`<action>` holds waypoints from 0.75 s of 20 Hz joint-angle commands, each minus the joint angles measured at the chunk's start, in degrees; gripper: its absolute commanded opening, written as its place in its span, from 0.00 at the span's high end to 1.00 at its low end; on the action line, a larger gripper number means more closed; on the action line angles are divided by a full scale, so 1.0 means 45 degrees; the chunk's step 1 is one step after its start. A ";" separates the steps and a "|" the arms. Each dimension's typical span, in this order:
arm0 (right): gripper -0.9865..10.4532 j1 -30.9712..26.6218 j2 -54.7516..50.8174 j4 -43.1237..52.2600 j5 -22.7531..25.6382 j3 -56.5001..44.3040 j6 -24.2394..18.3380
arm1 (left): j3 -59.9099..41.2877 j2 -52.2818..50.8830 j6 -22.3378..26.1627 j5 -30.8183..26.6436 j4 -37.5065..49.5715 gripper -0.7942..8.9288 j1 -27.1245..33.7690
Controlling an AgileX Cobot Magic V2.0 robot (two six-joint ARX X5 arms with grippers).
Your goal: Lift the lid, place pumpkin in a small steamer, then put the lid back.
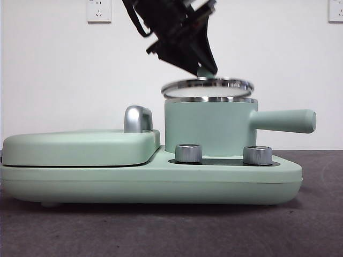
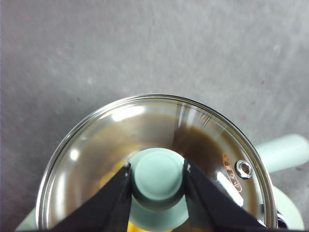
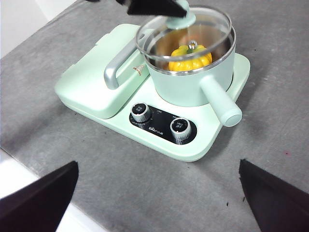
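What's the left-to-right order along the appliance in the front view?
Flat mint-green cover → chrome handle → left knob → right knob → steamer's side handle. The small steamer, the lid and the left gripper on it overlap the knobs, so they are left out.

Bright even light; glare streaks the lid (image 2: 145, 130), left wrist view blurred

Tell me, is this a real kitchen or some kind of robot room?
Probably a robot test room, not a kitchen. The cooker base sits on a bare grey table by a plain white wall with sockets, and the left pincer holds the lid over the small steamer.
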 commanded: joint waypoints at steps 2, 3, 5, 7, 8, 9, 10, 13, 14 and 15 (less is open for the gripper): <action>0.44 0.0078 0.0024 0.0121 -0.0029 0.0102 0.0219 | 0.0452 0.0282 0.0180 0.0058 0.0641 0.90 -0.0087; 0.44 0.0078 0.0024 0.0121 -0.0029 0.0102 0.0219 | 0.0452 0.0321 0.0185 0.0058 0.0763 0.90 -0.0083; 0.44 0.0078 0.0024 0.0121 0.0000 0.0102 0.0219 | 0.0452 0.0379 0.0228 0.0058 0.0923 0.90 -0.0083; 0.44 0.0078 0.0024 0.0121 0.0010 0.0102 0.0219 | 0.0452 0.0432 0.0228 0.0058 0.0928 0.90 -0.0087; 0.44 0.0078 0.0024 0.0121 0.0019 0.0102 0.0219 | 0.0452 0.0466 0.0233 0.0058 0.0879 0.90 -0.0102; 0.44 0.0078 0.0024 0.0121 0.0063 0.0102 0.0223 | 0.0452 0.0520 0.0345 0.0058 0.0782 0.90 -0.0121; 0.44 0.0078 0.0024 0.0126 0.0097 0.0102 0.0223 | 0.0452 0.0583 0.0593 0.0058 0.0602 0.90 -0.0170; 0.44 0.0078 0.0024 0.0126 0.0102 0.0102 0.0277 | 0.0452 0.0782 0.0903 0.0058 0.0112 0.90 -0.0194; 0.44 0.0078 0.0024 0.0126 0.0102 0.0102 0.0345 | 0.0452 0.0816 0.1112 0.0058 -0.0097 0.90 -0.0204; 0.44 0.0078 0.0024 0.0126 0.0102 0.0102 0.0384 | 0.0452 0.0821 0.1277 0.0058 -0.0272 0.90 -0.0209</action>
